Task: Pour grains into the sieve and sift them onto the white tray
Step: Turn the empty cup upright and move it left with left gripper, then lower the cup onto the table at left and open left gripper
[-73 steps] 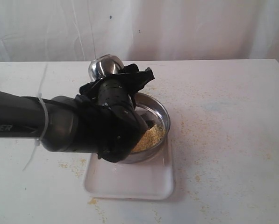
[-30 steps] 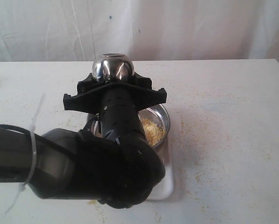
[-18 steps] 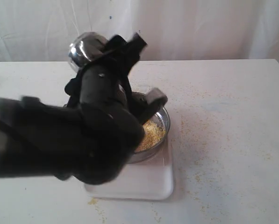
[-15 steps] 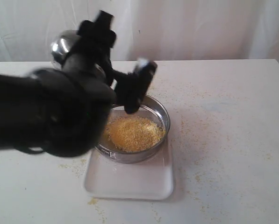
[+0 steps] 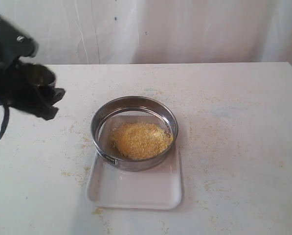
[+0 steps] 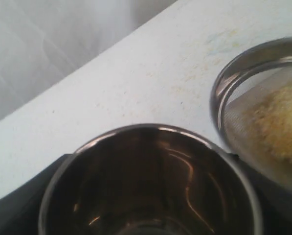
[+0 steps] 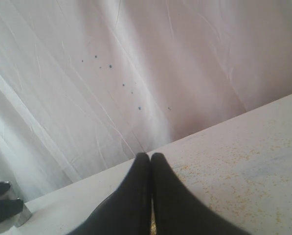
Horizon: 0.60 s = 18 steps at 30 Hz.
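At far left of exterior view, well apart from sieve (image 5: 134, 101): left arm, dark and motion-blurred, held above table (image 5: 234, 127), only its wrist end in frame. Exact tilt of wrist not readable through blur.

Left gripper (image 5: 38, 90): clenched round steel cup (image 6: 150, 181). Dark fingers (image 6: 23, 196) flank cup on both sides in left wrist view. Cup mouth faces wrist camera; inner wall shows as bare reflective steel. Sieve rim appears just beside cup in that view; the two do not touch.

Right arm: outside exterior view. Right gripper (image 7: 146, 155): fingertips pressed together, nothing between them, raised over table and pointing toward white cloth backdrop (image 7: 185, 58).

Task items:
- Sieve: upright, resting on white tray (image 5: 136, 193), set toward tray's far end; near strip of tray bare.
- Grains (image 5: 140, 139): loose yellow-orange heap on mesh inside sieve, slightly right of centre, spread low.
- Small dark label (image 5: 108, 159): on near-left wall of sieve.
- Yellowish specks (image 5: 70, 172): strewn over table around tray.
- Anything sifted through onto tray under sieve: cannot tell, hidden by sieve wall.
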Each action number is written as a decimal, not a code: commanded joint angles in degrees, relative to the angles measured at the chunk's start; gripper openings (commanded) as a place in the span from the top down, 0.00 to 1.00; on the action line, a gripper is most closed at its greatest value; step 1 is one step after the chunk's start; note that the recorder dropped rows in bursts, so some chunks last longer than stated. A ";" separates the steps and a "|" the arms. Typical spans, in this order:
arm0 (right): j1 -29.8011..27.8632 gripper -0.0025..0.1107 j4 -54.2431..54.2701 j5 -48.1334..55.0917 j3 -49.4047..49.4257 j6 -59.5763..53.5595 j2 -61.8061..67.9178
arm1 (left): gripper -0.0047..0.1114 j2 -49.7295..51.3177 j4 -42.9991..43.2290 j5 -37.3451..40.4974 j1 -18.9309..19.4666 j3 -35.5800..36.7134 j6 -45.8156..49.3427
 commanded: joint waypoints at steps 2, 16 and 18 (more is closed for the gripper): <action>0.00 0.98 -0.13 -0.49 0.28 -0.08 -0.38 | 0.96 1.88 -7.67 -19.61 13.45 10.41 4.69; 0.00 0.98 -0.13 -0.49 0.28 -0.08 -0.38 | 0.96 23.44 -23.36 -52.12 20.85 14.83 20.35; 0.00 0.98 -0.13 -0.49 0.28 -0.08 -0.38 | 0.96 25.70 -23.38 -53.77 20.85 13.85 20.35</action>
